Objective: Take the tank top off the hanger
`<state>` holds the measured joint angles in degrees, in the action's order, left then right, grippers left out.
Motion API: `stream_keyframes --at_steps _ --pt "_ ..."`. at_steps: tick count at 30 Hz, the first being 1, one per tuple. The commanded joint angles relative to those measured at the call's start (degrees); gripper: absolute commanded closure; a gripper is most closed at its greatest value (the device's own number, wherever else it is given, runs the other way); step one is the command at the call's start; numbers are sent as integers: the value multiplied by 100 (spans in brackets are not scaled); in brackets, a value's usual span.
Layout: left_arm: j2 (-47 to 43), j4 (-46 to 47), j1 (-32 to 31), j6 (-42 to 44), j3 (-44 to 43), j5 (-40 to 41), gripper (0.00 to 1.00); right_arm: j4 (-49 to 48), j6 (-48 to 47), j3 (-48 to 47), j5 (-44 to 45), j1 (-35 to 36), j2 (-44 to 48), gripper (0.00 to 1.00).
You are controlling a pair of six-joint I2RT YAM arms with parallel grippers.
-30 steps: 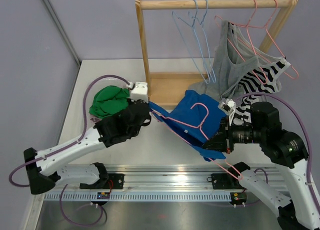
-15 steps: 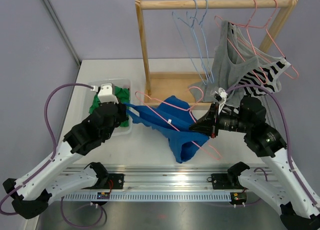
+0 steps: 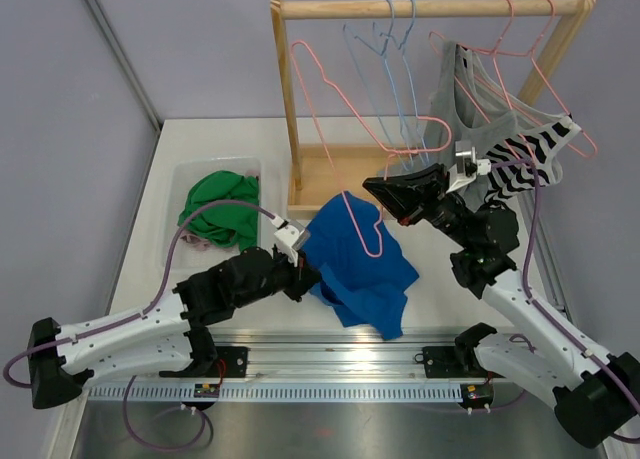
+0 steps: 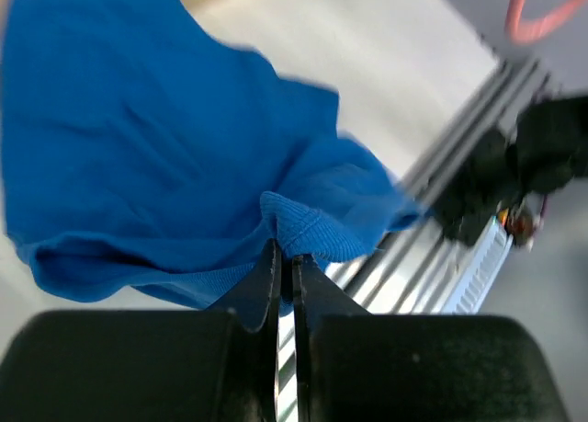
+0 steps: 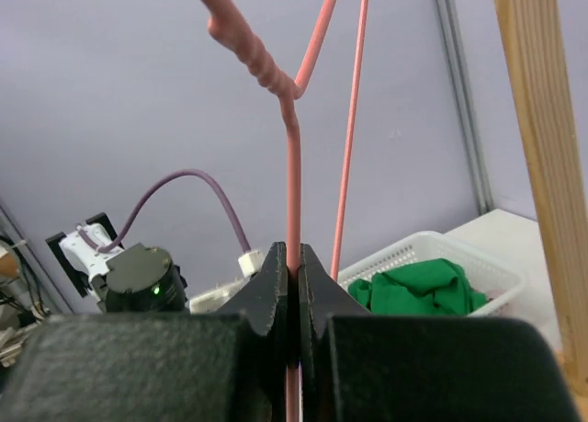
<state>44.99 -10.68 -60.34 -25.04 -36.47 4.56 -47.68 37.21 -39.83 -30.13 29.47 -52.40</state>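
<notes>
1. Table [image 3: 230,144]: pale top, carries everything below.
2. Wooden garment rack [image 3: 286,99]: upright at the far middle, rail running right.
3. Blue tank top [image 3: 362,269]: the task's item. It lies in a loose heap on the table at near centre, in front of the rack's base and between the 2 arms. Its left edge is drawn up into the left gripper, and the rest spreads to that gripper's right. It is below and to the near-left of the right gripper.
4. Grey tank top [image 3: 455,129] and striped top [image 3: 520,164]: hung on pink hangers at the rail's right end.
5. White bin [image 3: 186,175]: far left, holding a green garment [image 3: 220,204].
6. Pink wire hanger [image 5: 293,183]: held raised, with its frame reaching up in front of the rack. Its lower end overlaps the blue cloth in the top view; contact cannot be told.
7. 2 pale blue hangers [image 3: 412,79]: bare, on the rail.
8. Left gripper [image 4: 285,256]: low over the table, fingers pinched tight on a ribbed hem of the blue tank top.
9. Right gripper [image 5: 294,256]: lifted by the rack, fingers clamped on the pink wire hanger's shoulder, apart from the tank top.
</notes>
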Motion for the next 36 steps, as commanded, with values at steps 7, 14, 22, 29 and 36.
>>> stream_keyframes --at_steps 7,14,22,29,36 --pt "133 -856 -321 -326 -342 1961 88 5028 -1469 -2404 1351 32 380 100" --pt "1 -1990 -312 -458 -1098 2277 29 6700 -2007 -3495 1659 41 -147 100" --pt "-289 -3053 -312 -502 -1582 2567 1 8274 -2420 -5075 2089 41 -1166 100" --pt "-201 -3906 -312 -450 -2022 3059 1 9451 -2701 -7264 2889 32 -2825 100" --pt "-360 -3801 -312 -441 -1864 3033 1 10084 -2851 -9564 2978 32 -4373 100"
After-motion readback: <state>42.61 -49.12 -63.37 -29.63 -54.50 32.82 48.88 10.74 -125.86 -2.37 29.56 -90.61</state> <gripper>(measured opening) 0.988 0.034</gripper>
